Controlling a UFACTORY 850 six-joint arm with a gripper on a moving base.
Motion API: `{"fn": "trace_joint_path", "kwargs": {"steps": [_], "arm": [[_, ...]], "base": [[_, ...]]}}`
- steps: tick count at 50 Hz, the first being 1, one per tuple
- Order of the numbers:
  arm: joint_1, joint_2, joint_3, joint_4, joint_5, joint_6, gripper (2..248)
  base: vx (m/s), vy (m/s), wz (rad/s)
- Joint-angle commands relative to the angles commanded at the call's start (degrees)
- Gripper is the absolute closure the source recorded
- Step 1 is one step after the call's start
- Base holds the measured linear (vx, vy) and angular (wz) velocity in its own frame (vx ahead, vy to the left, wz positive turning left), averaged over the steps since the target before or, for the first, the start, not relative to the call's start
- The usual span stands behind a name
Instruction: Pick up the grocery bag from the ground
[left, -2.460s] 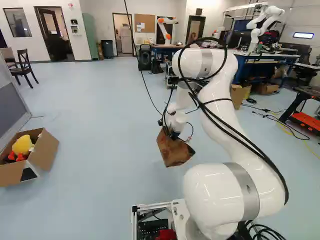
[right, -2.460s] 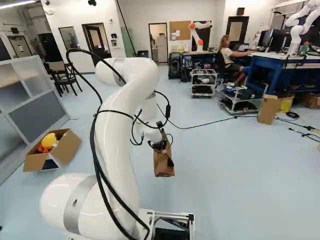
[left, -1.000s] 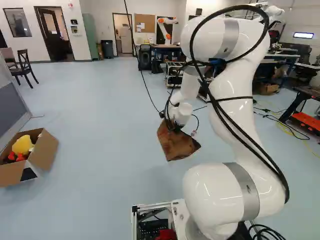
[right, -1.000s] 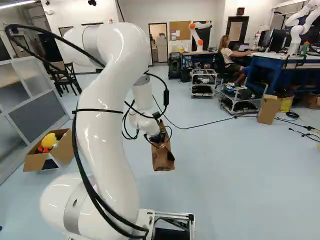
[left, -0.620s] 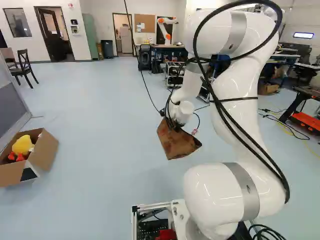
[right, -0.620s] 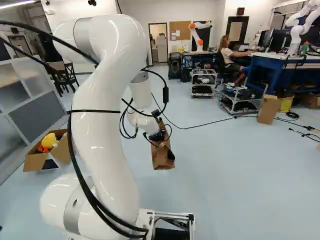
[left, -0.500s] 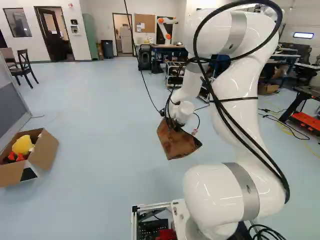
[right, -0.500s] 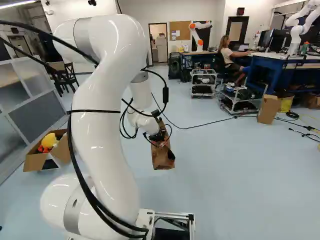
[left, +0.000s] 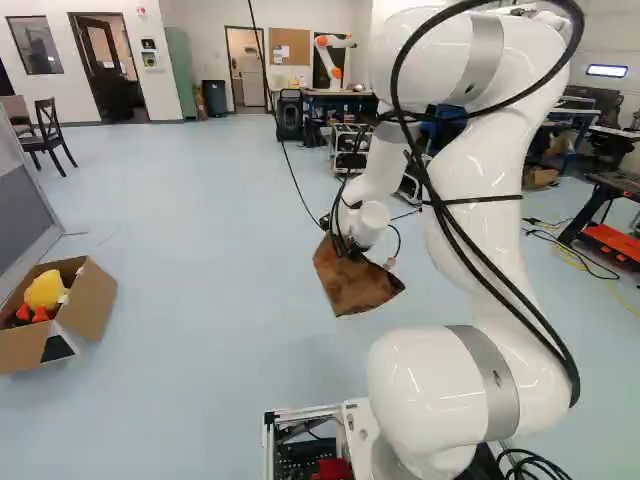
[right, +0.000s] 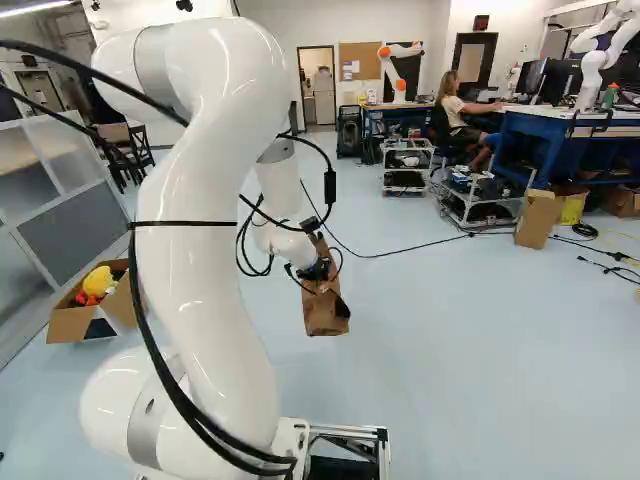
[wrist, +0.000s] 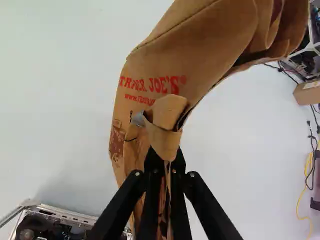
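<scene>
Where my base's metal frame (left: 305, 412) juts out, smooth pale-blue floor (left: 200, 250) begins, with soft reflections on it. Ahead of the frame, my gripper (right: 320, 272) is closed down tight, its two fingers (wrist: 150, 182) nearly together with folded brown paper pinched between them. From that grip the paper grocery bag (left: 355, 285) hangs tilted above the floor. At the left of the left base view sits an open cardboard box (left: 95, 300) with a yellow plush toy (left: 45, 290) inside, near a grey partition (right: 70, 225). Past the bag, a black cable (right: 405, 249) trails over the floor to a low metal cart (right: 480, 205). Farther on stand a blue workbench (right: 540, 150) and a dark wooden chair (left: 50, 135). Along the back I see a green cabinet (left: 180, 70), an open doorway (right: 318, 85) and a corkboard (left: 290, 47) on the white wall.
</scene>
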Motion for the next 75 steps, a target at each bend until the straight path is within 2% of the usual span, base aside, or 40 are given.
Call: {"fn": "trace_joint_path", "kwargs": {"steps": [14, 33, 75], "arm": [[0.3, 3.4, 2.6, -0.8, 2.0, 3.0, 229], [0.8, 10.1, 7.6, -2.3, 6.1, 8.8, 229], [2.4, 30.5, 23.1, -6.9, 18.4, 26.7, 229]], "base": [[0.0, 0.0, 0.0], [0.0, 0.0, 0.0], [0.0, 0.0, 0.0]]}}
